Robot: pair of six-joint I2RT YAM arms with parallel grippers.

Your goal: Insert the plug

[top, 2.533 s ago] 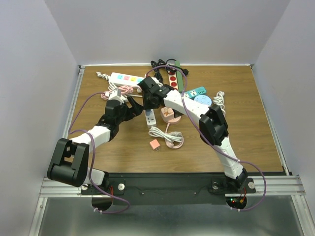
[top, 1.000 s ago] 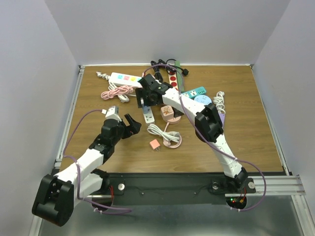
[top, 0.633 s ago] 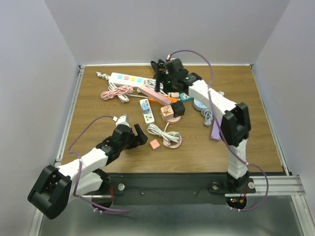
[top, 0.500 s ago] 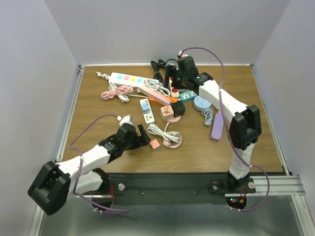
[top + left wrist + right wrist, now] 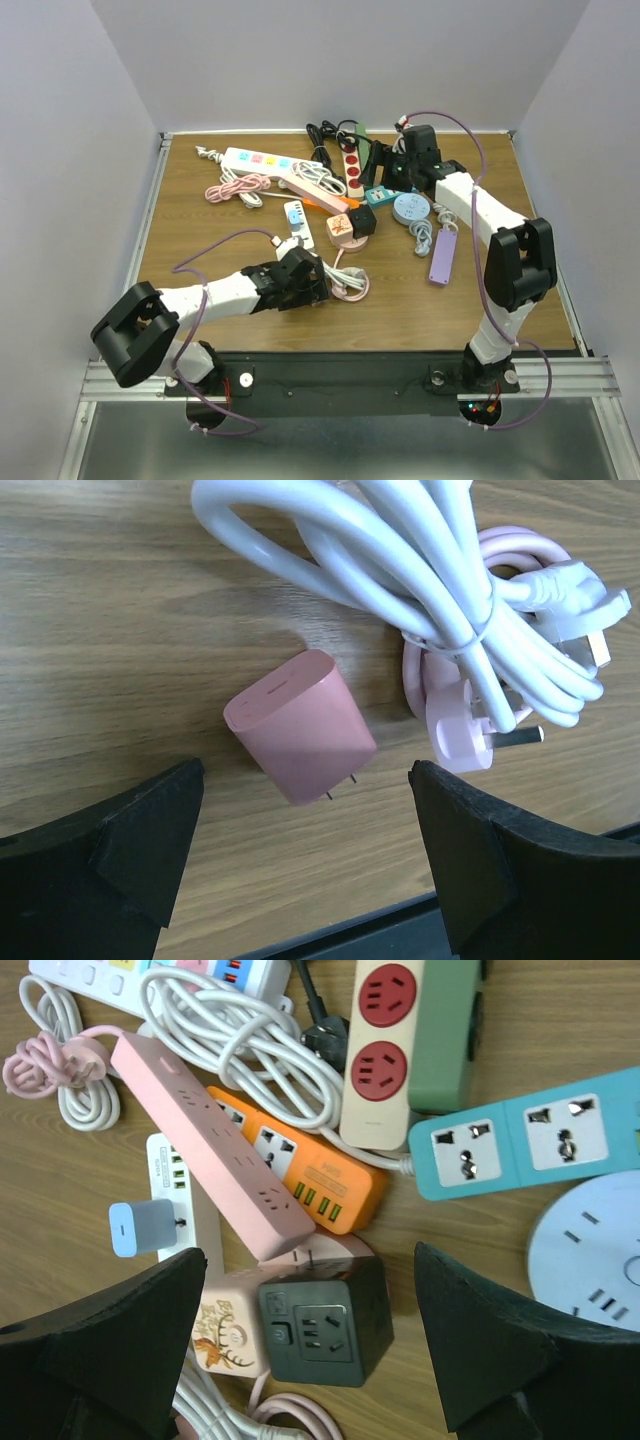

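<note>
The plug is a small pink charger block (image 5: 300,725) with two thin prongs, lying flat on the wood. My left gripper (image 5: 305,815) is open low over it, one finger on each side and neither touching. In the top view the left gripper (image 5: 304,284) covers the plug. My right gripper (image 5: 386,166) is open and empty above the heap of power strips. Below it in the right wrist view lie a black cube socket (image 5: 320,1335), a pink deer-printed cube (image 5: 232,1325) and a pink strip (image 5: 215,1145).
A bundled white cable (image 5: 420,570) and a pink cable with its plug (image 5: 455,725) lie just right of the charger. The heap also holds an orange strip (image 5: 320,1175), a red-socket strip (image 5: 385,1045), a teal strip (image 5: 520,1145), a round socket (image 5: 408,208) and a purple strip (image 5: 443,257).
My left arm has swung right and toward the front edge until its gripper stands over the pink plug. My right gripper has moved from the heap's left side to its back right.
</note>
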